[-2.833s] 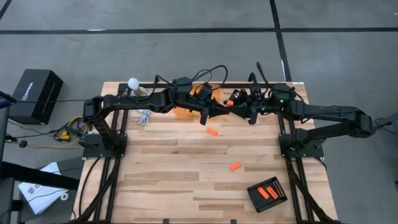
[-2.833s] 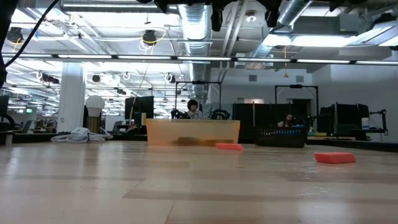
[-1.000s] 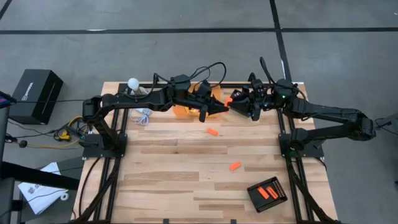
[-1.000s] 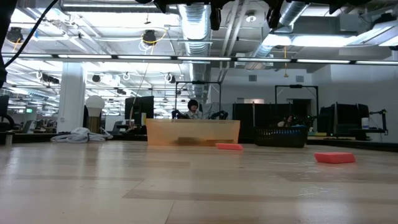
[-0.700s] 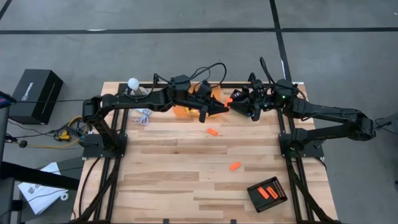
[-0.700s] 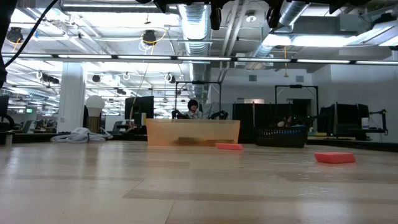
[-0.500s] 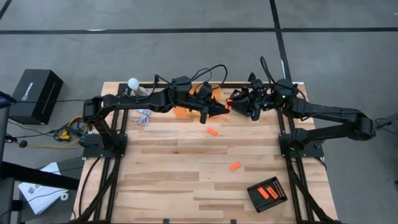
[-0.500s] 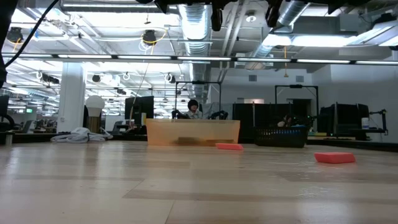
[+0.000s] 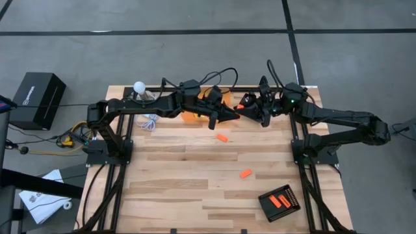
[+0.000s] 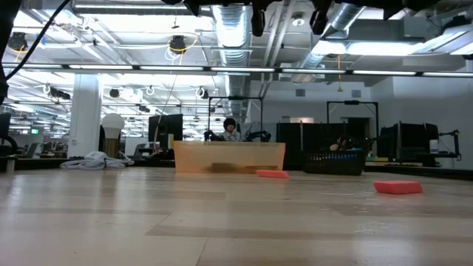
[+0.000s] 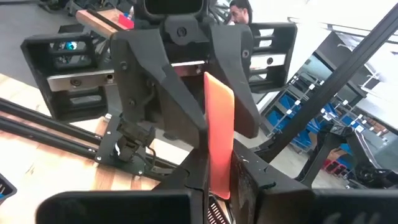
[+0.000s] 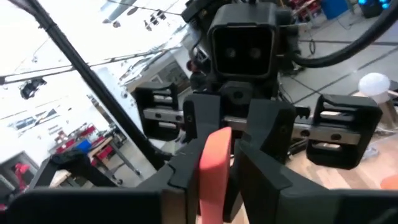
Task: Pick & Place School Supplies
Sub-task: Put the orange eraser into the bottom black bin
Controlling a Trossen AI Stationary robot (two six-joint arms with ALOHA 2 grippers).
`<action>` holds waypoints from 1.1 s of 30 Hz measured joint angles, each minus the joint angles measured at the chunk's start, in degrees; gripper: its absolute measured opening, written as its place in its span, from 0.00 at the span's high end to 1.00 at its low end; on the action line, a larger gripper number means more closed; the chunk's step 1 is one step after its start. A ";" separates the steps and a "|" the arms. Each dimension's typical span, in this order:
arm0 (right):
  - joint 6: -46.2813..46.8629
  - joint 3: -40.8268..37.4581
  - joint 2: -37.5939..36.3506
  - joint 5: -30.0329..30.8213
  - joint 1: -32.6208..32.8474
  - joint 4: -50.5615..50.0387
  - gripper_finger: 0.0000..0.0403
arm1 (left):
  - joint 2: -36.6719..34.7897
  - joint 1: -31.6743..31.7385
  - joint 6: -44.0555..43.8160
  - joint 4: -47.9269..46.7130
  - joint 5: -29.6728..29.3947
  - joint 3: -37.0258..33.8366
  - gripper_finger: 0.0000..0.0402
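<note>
High over the far middle of the table, my left gripper (image 9: pixel 232 114) and my right gripper (image 9: pixel 246 107) meet tip to tip, the left shut on one flat orange piece (image 11: pixel 217 124), the right still closing around it. The left wrist view shows the right gripper (image 11: pixel 219 99) facing me. The right wrist view shows the piece (image 12: pixel 214 162) running from my own fingers to the left gripper's. Two more orange pieces (image 9: pixel 221 138) (image 9: pixel 245 173) lie flat on the wood. The translucent orange bin (image 9: pixel 190 117) stands under my left arm. My left gripper pinches one end of the orange piece (image 11: pixel 217 183) between its two fingers, coming level from the table's left. The piece is clear of the table and points straight out past the fingertips. My right gripper has the piece's other end (image 12: pixel 213 186) between its two fingers, coming level from the table's right. Its fingers (image 11: pixel 242 93) are not yet closed on the piece's two flat faces. The piece bridges both grippers in mid-air.
A black ribbed tray (image 9: pixel 268 198) holding orange pieces sits at the near right. A white ball (image 9: pixel 138 86) and a coiled cable (image 9: pixel 149 122) lie at the far left. The near left of the wooden table (image 9: pixel 175 188) is bare.
</note>
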 joint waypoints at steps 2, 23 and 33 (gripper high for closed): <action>-1.39 0.00 -0.07 -0.13 0.69 0.22 0.83 | 0.00 0.00 0.06 0.24 -0.03 0.00 0.94; -8.30 0.00 -0.15 1.19 1.00 0.28 0.94 | 0.00 0.35 3.39 0.21 0.03 0.00 0.87; -9.80 0.74 -4.90 -4.92 -9.46 -4.09 0.94 | -3.52 6.81 8.90 -6.80 6.82 0.13 0.83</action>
